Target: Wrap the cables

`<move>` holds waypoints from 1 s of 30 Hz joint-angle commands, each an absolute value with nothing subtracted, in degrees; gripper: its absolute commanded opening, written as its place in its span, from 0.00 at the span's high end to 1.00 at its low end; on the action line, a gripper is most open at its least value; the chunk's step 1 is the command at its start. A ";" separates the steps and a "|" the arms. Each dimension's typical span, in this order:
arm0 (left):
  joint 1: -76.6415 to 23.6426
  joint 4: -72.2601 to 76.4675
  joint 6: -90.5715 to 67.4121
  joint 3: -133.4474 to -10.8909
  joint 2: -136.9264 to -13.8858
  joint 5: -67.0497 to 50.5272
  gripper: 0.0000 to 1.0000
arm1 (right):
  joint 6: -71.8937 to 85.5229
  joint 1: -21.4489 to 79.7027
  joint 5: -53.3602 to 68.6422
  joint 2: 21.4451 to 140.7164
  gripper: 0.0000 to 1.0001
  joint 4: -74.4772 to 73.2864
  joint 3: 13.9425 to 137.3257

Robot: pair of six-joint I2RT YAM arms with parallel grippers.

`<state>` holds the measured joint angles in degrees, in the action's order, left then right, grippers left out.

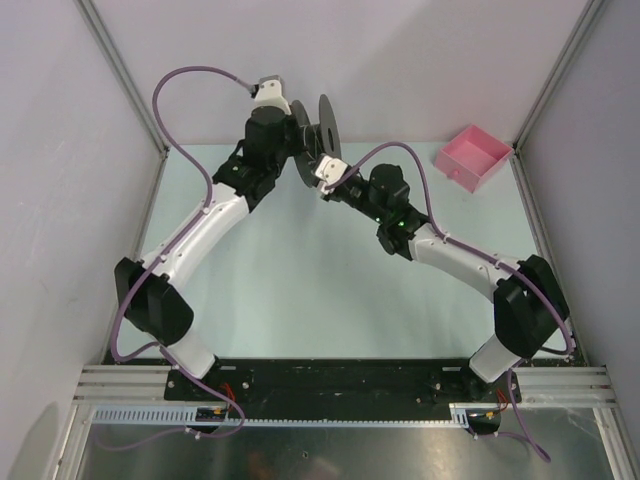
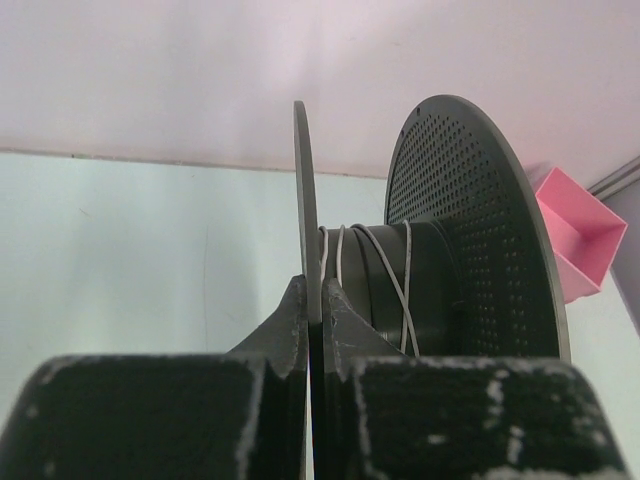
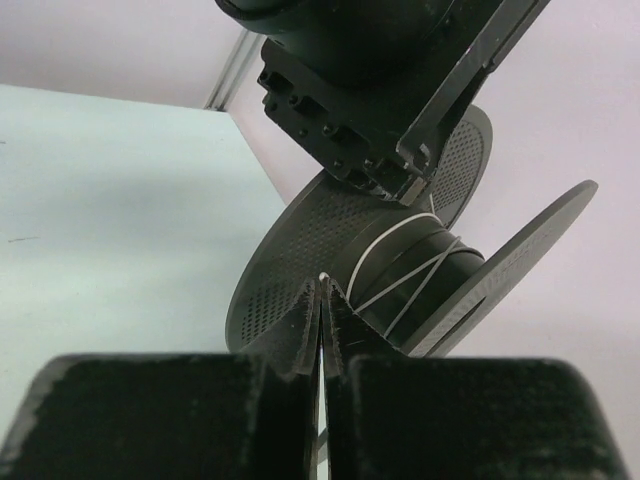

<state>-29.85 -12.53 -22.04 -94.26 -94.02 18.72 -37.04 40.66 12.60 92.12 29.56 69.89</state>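
Pinching one thin side disc of the spool [image 2: 470, 250], the left gripper [image 2: 313, 300] holds it steady. Just beside the spool, the right gripper [image 3: 322, 305] seems squeezed tight on the white wire [image 2: 340, 258], ready to wind more loops round the spool's middle.

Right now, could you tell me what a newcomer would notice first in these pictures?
Probably the dark spool at the far middle of the table, held from both sides: the left hand pinches its thin rim, and the right hand is shut on the fine white wire wound round its core. After that, the pink box in the far right corner.
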 commanded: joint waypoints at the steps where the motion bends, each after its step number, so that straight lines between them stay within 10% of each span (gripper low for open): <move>1: -31.97 -12.27 -12.69 -95.13 -92.90 19.75 1.00 | -36.78 37.23 7.66 88.83 1.00 31.10 73.15; 30: -31.34 -2.70 0.68 -88.00 -90.48 10.83 1.00 | -41.34 31.69 10.71 83.12 1.00 25.55 73.13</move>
